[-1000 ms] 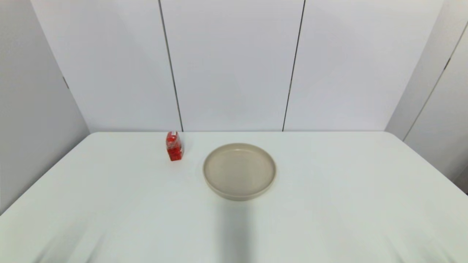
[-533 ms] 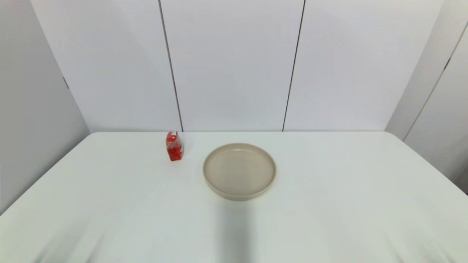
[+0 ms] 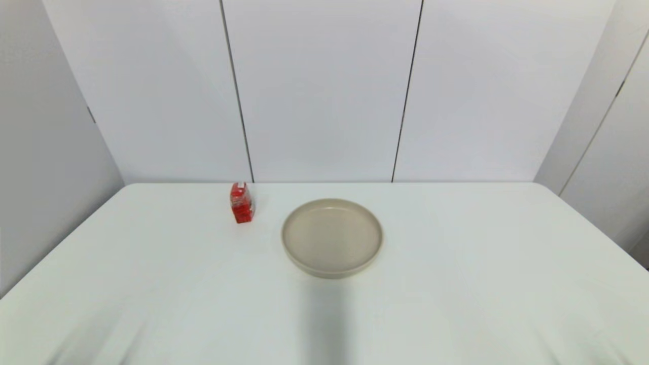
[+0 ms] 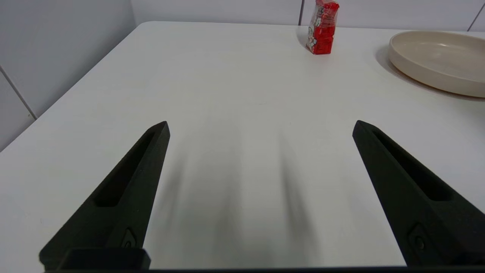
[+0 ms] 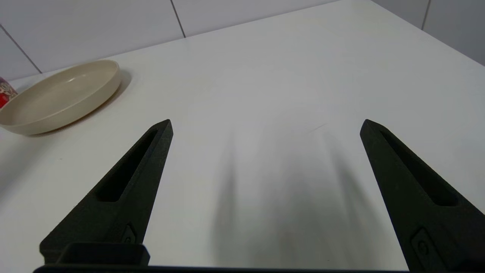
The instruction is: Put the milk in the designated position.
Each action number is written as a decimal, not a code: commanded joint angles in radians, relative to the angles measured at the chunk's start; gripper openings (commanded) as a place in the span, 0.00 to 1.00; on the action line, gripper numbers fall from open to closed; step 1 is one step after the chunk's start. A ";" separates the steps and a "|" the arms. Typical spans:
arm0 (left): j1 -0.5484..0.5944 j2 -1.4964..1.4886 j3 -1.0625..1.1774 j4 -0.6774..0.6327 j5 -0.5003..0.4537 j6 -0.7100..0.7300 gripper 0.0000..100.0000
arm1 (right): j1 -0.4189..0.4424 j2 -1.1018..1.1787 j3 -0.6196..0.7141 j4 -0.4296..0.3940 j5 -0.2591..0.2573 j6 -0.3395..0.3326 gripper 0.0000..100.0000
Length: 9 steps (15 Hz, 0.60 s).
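Head view: the milk [image 3: 242,203] stands up straight near the back edge of the white table [image 3: 456,284], just to the left of the tan plate [image 3: 332,271] and not touching it.
Milk front: it looks like a cartoon face, but it is too small to be sure.
Left gripper [image 4: 260,127]: low over bare table, fingers wide apart, holding nothing, milk far ahead.
Right gripper [image 5: 266,125]: low over bare table, fingers wide apart, holding nothing.

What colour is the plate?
Beige; the plate shows best in the head view.
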 commanded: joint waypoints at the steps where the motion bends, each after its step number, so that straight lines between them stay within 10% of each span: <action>1: -0.001 0.001 -0.002 0.002 0.002 0.002 1.00 | 0.000 0.001 0.000 0.000 0.000 0.001 1.00; 9: -0.005 0.196 -0.183 0.107 0.006 0.011 1.00 | 0.000 0.001 0.000 0.000 0.000 0.001 1.00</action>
